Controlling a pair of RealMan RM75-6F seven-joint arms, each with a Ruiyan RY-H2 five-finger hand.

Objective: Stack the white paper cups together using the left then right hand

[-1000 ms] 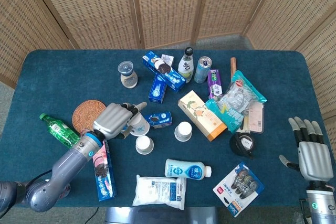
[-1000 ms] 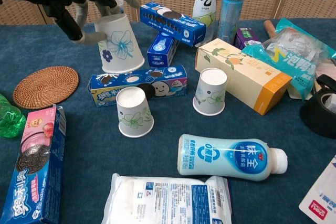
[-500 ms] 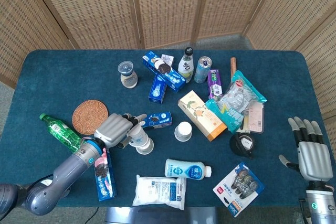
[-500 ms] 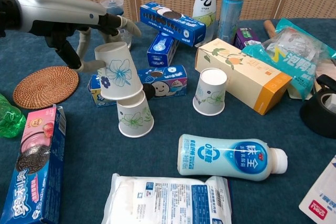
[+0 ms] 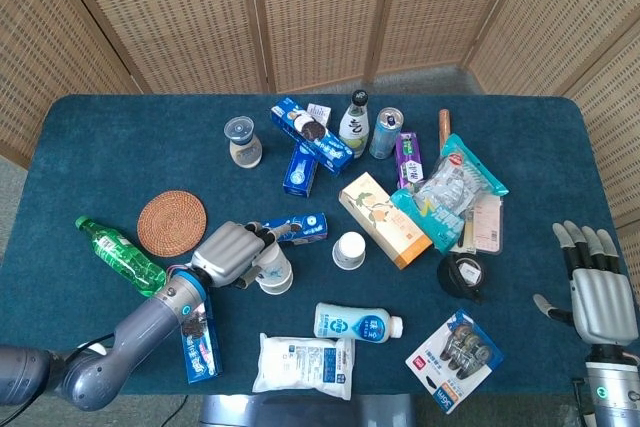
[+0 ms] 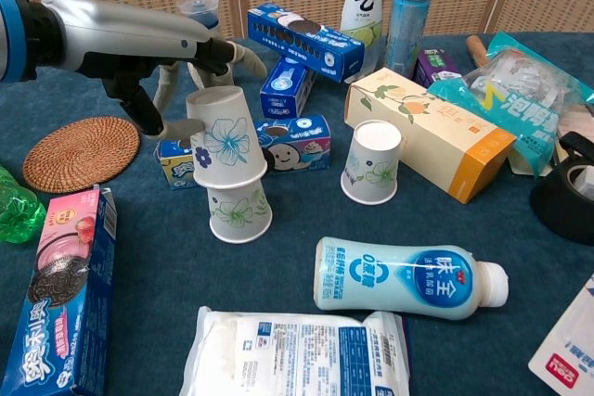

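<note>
Our left hand grips an upside-down paper cup, rim down and tilted slightly, seated over a second inverted cup. Right of that stack stands a third cup. Our right hand hovers empty, fingers spread.

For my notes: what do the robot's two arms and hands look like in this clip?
The left arm is a rounded silver-grey tube with a bright blue ring at the wrist. The left hand has a ribbed silver-grey back, pale fingers and dark linkages. The right hand has the same ribbed silver back, with dark fingers tipped pale grey and a small green light at the wrist.
</note>
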